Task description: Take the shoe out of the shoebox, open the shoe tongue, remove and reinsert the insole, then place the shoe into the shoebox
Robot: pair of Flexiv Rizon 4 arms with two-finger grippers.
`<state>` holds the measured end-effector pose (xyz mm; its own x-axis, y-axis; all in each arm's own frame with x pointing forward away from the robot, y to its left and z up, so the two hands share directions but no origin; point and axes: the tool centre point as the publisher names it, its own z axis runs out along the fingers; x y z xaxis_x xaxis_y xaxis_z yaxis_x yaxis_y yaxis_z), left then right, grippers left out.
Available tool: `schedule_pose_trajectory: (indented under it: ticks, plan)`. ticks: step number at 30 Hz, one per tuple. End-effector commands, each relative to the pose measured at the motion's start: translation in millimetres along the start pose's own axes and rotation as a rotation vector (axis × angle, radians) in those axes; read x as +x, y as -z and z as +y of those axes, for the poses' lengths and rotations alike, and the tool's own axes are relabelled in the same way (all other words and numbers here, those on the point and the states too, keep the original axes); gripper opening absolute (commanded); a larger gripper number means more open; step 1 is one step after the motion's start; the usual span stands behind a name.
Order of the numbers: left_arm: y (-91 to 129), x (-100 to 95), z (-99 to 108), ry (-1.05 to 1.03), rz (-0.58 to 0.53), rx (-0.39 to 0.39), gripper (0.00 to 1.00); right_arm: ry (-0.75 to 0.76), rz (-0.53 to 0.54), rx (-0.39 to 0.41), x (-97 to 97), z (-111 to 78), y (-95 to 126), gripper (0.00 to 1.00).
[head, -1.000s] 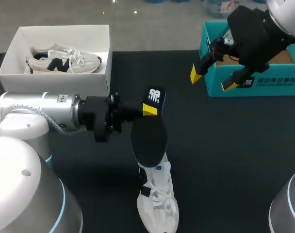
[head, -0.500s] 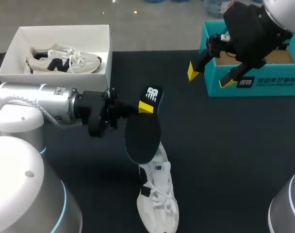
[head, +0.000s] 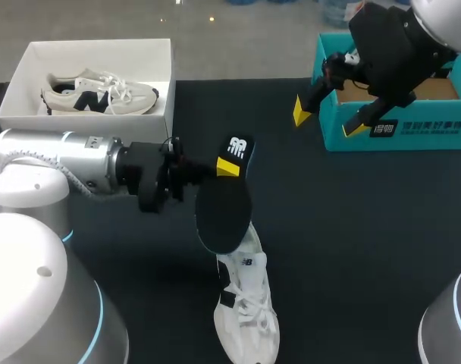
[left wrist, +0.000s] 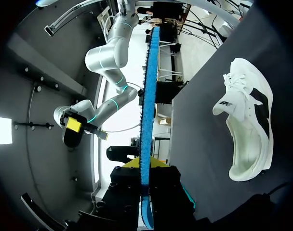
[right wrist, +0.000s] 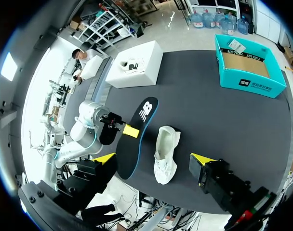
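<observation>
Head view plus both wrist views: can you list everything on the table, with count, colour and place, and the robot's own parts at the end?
table: one, black, under everything.
white shoebox: one, white, open, far left of the table.
boxed shoe: one, white and cream with dark marks, on its side in the white shoebox.
teal box: one, teal, open, far right of the table.
white shoe: one, white, on the table, near middle.
insole: one, black with a blue edge, in the left gripper, close to the white shoe.
left gripper: one, yellow tips, shut on the insole.
right gripper: one, yellow tips, open, empty, by the teal box.
</observation>
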<state>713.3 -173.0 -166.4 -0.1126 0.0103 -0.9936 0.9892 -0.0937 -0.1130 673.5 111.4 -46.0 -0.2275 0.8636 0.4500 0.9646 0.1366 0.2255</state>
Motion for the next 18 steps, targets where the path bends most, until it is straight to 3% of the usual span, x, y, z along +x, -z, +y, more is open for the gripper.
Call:
schedule_pose_trajectory:
  ticks: [1,8,18]
  plan:
    - [1.1,-8.3,0.8,0.129,0.024,0.010,0.00,-0.001,-0.002,0.004,0.9,2.3,-1.6,1.00]
    - [-1.9,-10.7,4.0,0.437,0.098,0.086,0.00,-0.001,-0.002,0.004,0.9,2.3,-1.6,1.00]
    - [3.9,-0.3,4.2,0.667,0.074,0.145,0.00,-0.001,-0.002,0.004,0.9,2.3,-1.6,1.00]
